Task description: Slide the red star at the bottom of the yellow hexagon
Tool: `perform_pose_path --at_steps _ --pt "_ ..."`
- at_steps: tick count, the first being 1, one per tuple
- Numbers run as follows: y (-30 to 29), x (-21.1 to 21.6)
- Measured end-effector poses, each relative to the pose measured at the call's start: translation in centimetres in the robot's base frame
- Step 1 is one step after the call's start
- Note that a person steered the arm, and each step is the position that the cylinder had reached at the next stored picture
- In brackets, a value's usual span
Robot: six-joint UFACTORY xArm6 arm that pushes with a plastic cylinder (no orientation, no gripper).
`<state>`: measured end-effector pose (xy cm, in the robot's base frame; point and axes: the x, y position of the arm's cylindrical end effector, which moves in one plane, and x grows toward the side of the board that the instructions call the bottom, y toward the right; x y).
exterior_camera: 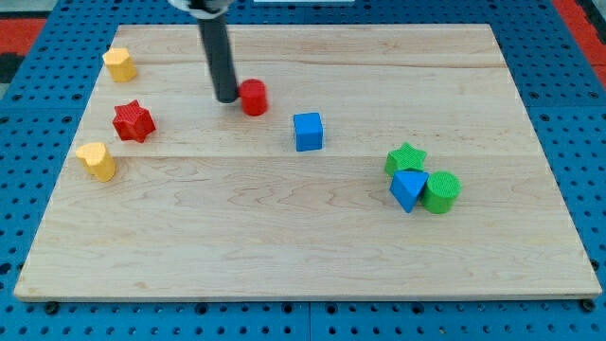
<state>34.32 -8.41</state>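
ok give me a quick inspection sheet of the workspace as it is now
surface: pale wooden board on a blue perforated base
job's things: red star at the view's left, between two yellow blocks; the upper yellow block and the lower yellow block are both apart from it; which one is the hexagon I cannot tell
clutter: red cylinder, blue cube, a cluster of green star, blue triangular block and green cylinder
gripper: none; my tip sits just left of the red cylinder
cables: nothing seen
surroundings: red area at the top corners
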Motion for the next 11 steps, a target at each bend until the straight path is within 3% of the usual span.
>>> perform_pose_path --at_steps 1,3,5,8,9,10,11 --pt "1.8 0.5" --pt "-6.5 8.6" --pt "-13.9 7.5" --pt "-14.9 4.5" --pt "-14.7 7.7" --pt "-17.9 8.4" --pt "-22.1 5.9"
